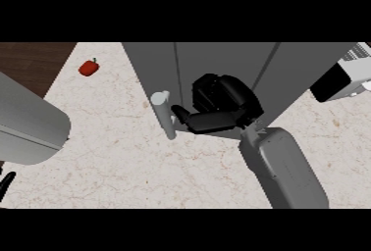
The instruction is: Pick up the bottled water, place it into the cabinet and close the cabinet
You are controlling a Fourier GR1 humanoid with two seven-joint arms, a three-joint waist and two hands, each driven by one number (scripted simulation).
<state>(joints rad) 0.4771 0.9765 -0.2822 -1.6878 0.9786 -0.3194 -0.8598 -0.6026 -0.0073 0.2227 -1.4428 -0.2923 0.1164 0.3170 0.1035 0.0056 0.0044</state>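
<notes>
The bottled water (165, 117) is not in view. A pale, slim handle is fixed at the front left edge of the grey cabinet (217, 59). My right hand (217, 105) is in front of the cabinet, just right of the handle. Its fingers are curled, and one fingertip is close to the handle. The grey right forearm (282, 171) comes in from the lower right. My left forearm (29, 122) fills the left edge. Only a sliver of the left hand (6, 185) shows at the lower left.
A red pepper (88, 67) lies on the beige counter (109, 166) at the upper left, near the counter's edge and the dark floor (29, 59). A white and black appliance (340, 78) stands at the upper right beside the cabinet.
</notes>
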